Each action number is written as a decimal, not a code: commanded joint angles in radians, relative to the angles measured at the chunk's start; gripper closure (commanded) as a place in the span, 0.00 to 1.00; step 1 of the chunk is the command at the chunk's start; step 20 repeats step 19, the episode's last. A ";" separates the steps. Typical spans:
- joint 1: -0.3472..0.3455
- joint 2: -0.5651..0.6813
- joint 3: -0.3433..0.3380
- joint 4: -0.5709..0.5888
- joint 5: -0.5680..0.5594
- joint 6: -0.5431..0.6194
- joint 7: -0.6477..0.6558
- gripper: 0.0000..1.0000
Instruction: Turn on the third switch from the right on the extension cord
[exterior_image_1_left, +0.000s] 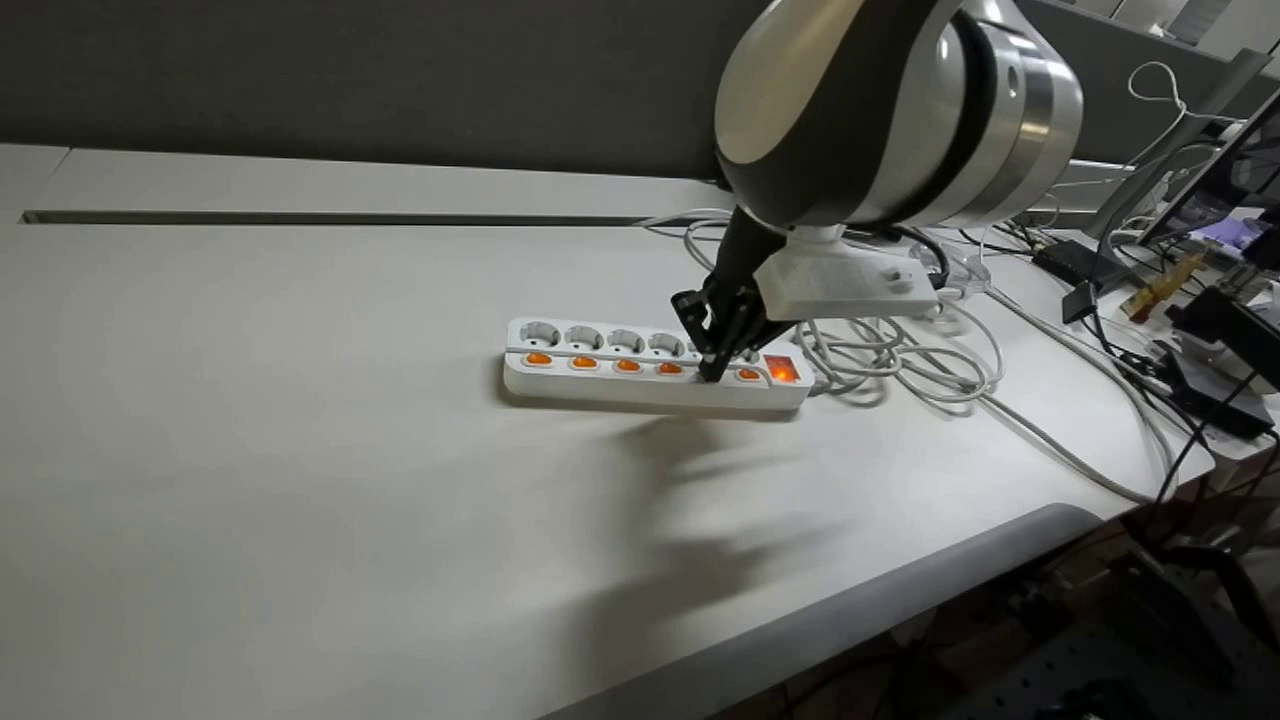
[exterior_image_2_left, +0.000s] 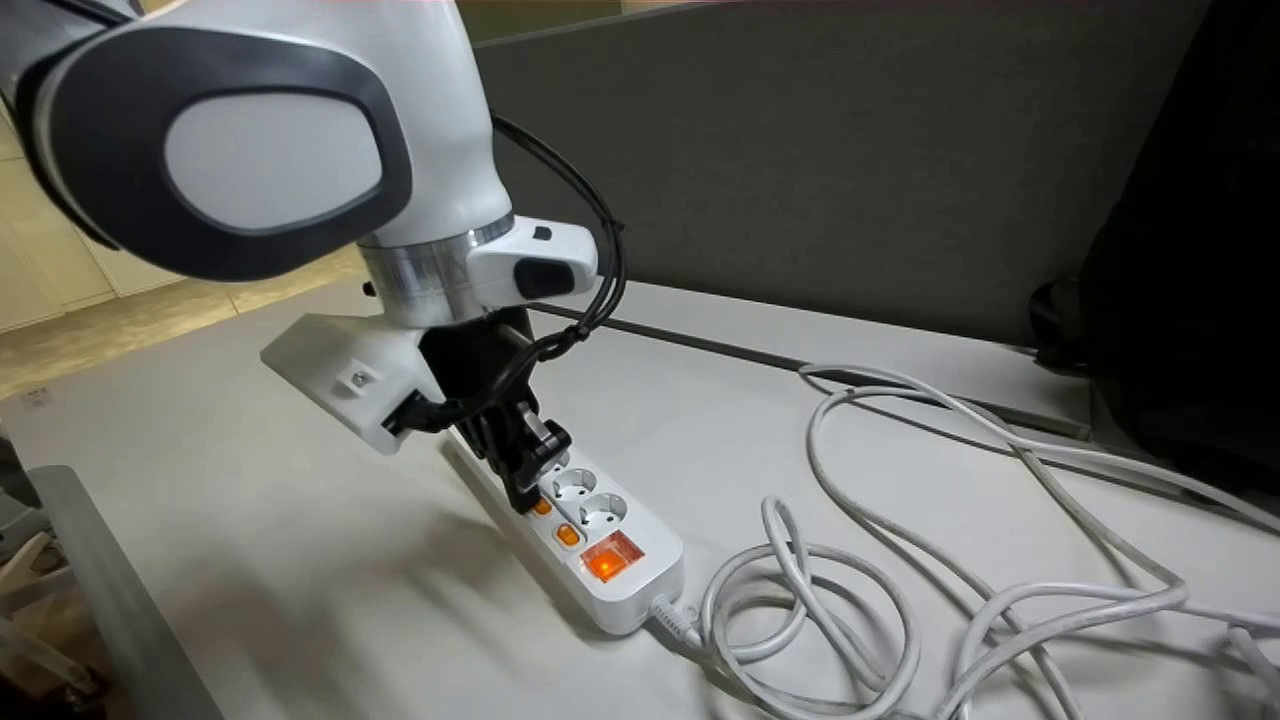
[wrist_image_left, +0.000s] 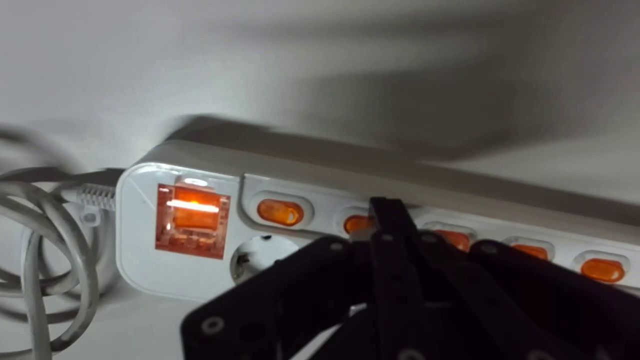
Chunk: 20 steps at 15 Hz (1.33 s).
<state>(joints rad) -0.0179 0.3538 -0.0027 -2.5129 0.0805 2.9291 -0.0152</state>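
The extension cord (exterior_image_1_left: 600, 386) is a long white power strip lying flat on the desk. It also shows in the other views (exterior_image_2_left: 652, 566) (wrist_image_left: 137, 245). Counted along the small orange switches from the cable end, the third switch (exterior_image_1_left: 669, 369) is redder and partly covered by my fingers in the wrist view (wrist_image_left: 454, 239). It is hidden behind the gripper in an exterior view. My gripper (exterior_image_1_left: 710, 374) is shut and empty, pointing down at the switch row (exterior_image_2_left: 522, 500). Its fingertips (wrist_image_left: 391, 205) partly cover the second small switch (wrist_image_left: 356, 223); contact cannot be told.
A large lit orange-red main switch (exterior_image_1_left: 781, 369) sits at the cable end. Coiled white and grey cables (exterior_image_1_left: 880, 355) lie beside that end. A dark partition (exterior_image_1_left: 350, 85) stands behind the desk. A monitor and electronic clutter (exterior_image_1_left: 1200, 300) stand at the far right.
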 joint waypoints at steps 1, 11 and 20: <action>-0.051 0.021 0.053 0.015 0.037 0.005 -0.021 1.00; -0.009 0.073 -0.038 0.100 0.038 -0.149 0.146 1.00; 0.023 0.096 -0.078 0.162 0.077 -0.288 0.307 1.00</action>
